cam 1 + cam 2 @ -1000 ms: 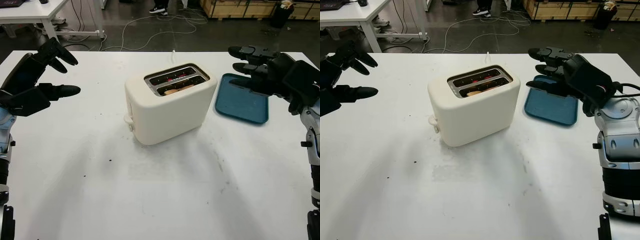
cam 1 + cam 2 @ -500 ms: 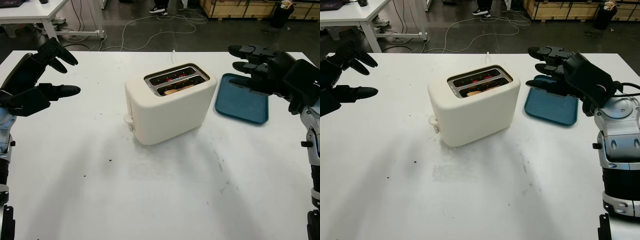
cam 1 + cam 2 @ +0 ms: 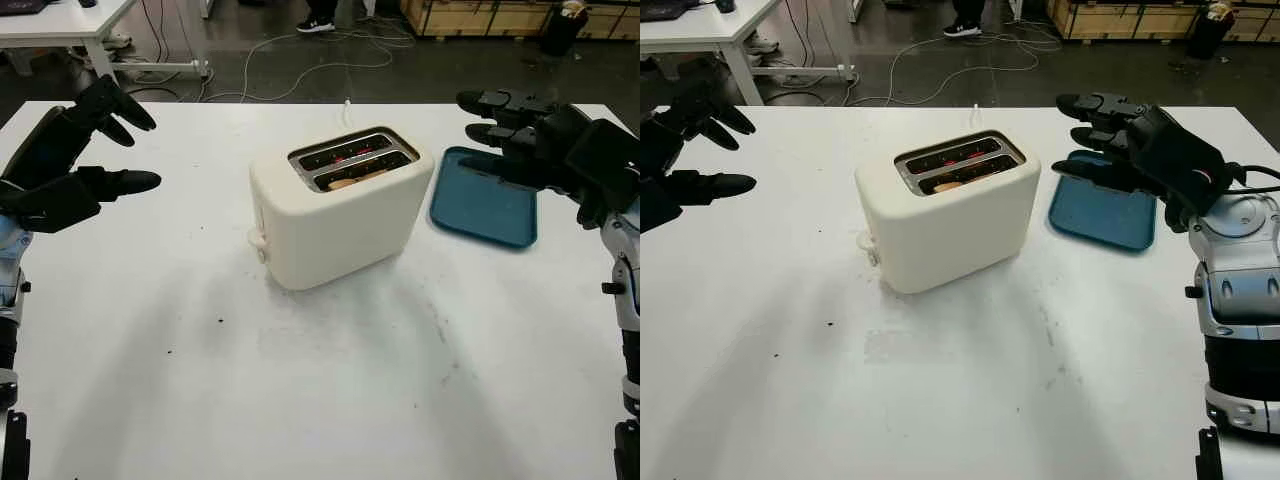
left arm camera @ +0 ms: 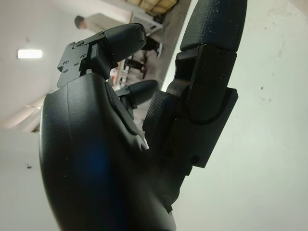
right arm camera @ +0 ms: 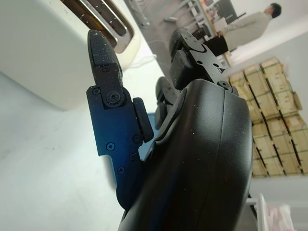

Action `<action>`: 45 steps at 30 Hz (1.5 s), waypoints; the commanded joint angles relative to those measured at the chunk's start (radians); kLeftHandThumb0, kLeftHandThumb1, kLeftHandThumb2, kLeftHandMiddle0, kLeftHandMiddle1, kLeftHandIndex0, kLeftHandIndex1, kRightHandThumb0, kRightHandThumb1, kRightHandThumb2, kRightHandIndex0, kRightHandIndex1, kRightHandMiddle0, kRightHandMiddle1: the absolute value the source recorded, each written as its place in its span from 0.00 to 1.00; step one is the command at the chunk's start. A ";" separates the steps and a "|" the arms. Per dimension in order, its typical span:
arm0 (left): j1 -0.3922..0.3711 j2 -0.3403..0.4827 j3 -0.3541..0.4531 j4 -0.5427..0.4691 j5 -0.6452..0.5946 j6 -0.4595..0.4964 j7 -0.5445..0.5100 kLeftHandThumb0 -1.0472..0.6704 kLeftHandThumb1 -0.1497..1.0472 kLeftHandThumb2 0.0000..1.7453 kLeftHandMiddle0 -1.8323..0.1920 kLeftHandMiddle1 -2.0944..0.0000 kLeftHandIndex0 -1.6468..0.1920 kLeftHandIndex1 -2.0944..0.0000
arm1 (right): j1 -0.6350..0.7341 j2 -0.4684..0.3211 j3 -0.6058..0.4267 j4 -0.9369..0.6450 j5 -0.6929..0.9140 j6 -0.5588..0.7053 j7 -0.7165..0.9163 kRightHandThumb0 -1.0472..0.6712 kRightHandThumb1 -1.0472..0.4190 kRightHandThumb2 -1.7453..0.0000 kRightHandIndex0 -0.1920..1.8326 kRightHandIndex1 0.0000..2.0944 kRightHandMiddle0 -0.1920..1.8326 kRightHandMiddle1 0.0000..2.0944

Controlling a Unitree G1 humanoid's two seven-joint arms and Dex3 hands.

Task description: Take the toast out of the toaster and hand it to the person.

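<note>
Toast (image 3: 347,183) sits low in the toaster (image 3: 335,208): light, brittle, crumbly; pinch its top edge. Right hand (image 3: 520,140) at three o'clock and left hand (image 3: 75,160) at nine, both open, empty.

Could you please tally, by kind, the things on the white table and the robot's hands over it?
Toaster: 1
Toast in the toaster's near slot: 1
Blue tray: 1
Robot hands, both open: 2, the left hand over the table's left side, the right hand above the tray
Total: 5
</note>
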State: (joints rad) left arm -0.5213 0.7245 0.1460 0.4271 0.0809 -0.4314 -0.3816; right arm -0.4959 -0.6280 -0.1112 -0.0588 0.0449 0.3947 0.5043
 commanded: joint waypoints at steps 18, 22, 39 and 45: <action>-0.003 0.000 0.009 0.003 -0.016 -0.002 0.000 0.00 0.89 0.14 0.91 0.21 0.90 0.26 | -0.007 -0.004 0.000 -0.013 0.006 0.008 -0.003 0.33 0.09 0.98 0.20 0.13 0.26 0.00; 0.000 -0.001 0.008 0.000 -0.012 -0.005 0.005 0.00 0.89 0.14 0.91 0.20 0.90 0.26 | -0.005 -0.002 -0.003 0.000 0.008 -0.010 -0.001 0.32 0.09 0.97 0.20 0.13 0.26 0.00; 0.002 -0.001 0.006 -0.001 -0.008 -0.006 0.007 0.00 0.89 0.14 0.91 0.20 0.90 0.26 | -0.008 -0.003 -0.001 0.001 0.014 -0.003 0.002 0.32 0.09 0.98 0.19 0.13 0.26 0.00; 0.003 -0.002 0.007 -0.009 -0.011 0.007 0.005 0.00 0.89 0.13 0.91 0.20 0.90 0.26 | -0.005 -0.002 -0.005 -0.003 0.013 -0.008 -0.001 0.32 0.09 0.98 0.20 0.14 0.26 0.00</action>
State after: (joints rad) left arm -0.5210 0.7243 0.1463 0.4265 0.0808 -0.4308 -0.3816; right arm -0.4959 -0.6280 -0.1114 -0.0583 0.0534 0.3955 0.5046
